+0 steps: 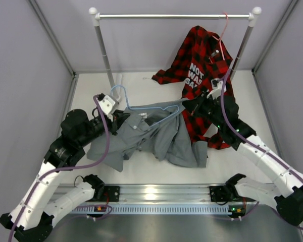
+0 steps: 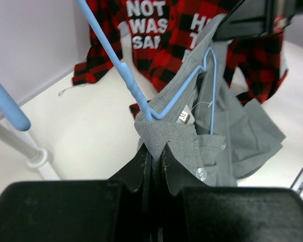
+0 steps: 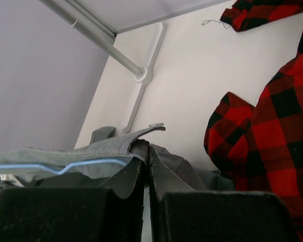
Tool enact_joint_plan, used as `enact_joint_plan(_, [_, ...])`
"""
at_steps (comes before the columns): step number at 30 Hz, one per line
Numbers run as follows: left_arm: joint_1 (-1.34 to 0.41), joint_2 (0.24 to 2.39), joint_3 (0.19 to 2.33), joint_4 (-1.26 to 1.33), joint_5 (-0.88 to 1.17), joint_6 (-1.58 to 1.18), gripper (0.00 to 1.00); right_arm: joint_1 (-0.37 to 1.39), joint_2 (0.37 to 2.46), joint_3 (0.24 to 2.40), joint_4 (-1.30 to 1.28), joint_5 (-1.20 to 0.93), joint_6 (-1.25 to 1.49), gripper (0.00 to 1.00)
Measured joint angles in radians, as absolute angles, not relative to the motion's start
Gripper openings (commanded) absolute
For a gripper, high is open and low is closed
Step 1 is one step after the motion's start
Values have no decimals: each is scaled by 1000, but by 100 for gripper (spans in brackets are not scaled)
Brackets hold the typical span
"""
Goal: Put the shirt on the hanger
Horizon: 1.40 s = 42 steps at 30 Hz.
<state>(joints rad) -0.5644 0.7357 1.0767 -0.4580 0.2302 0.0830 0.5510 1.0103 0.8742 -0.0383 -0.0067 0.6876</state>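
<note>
The left claw (image 2: 154,151) is clamped on the collar of the grey shirt (image 2: 242,126), with the light-blue hanger (image 2: 131,83) running along the fabric just beyond its tips. The right claw (image 3: 147,148) is pinched tight on another shirt edge. Between both claws the shirt sags onto the white desk (image 1: 156,91); a red plaid shirt (image 1: 204,55) hangs behind.

A red-and-black plaid shirt (image 1: 208,50) with white lettering hung from a thin pink hanger (image 1: 226,24) on a metal clothes rail (image 1: 171,16) at the far side of the white table (image 1: 146,88). One sleeve lay spread on the table, toward the left. Grey walls (image 1: 25,75) stood around the table.
</note>
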Motion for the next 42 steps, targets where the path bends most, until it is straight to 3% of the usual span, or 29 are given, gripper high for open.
enact_joint_plan(9, [-564, 754, 1077, -503, 128, 104, 0, 577, 1066, 1005, -173, -99, 570, 0])
enact_joint_plan(17, [-566, 893, 1171, -520, 113, 35, 0, 747, 1105, 1055, -185, -157, 500, 0])
enact_joint_plan(23, [-567, 917, 1147, -369, 128, -97, 0, 902, 1122, 1019, -57, -167, 509, 0])
enact_joint_plan(27, [-567, 928, 1089, -200, 194, -151, 0, 916, 1120, 925, 20, -94, 539, 0])
enact_joint_plan(30, [-567, 953, 1049, -110, 261, -158, 0, 902, 1108, 876, 27, -47, 558, 13])
enact_joint_plan(31, [-567, 958, 1039, -93, 274, -156, 0, 900, 1095, 863, 21, -39, 561, 29])
enact_joint_plan(34, [-567, 965, 1011, -52, 310, -112, 0, 900, 1014, 841, -22, -26, 555, 60])
enact_joint_plan(37, [-567, 965, 1011, -52, 335, -36, 0, 900, 886, 839, -119, -22, 516, 75])
enact_joint_plan(42, [-567, 967, 1012, -76, 453, 38, 0, 900, 612, 859, -368, -19, 399, 91])
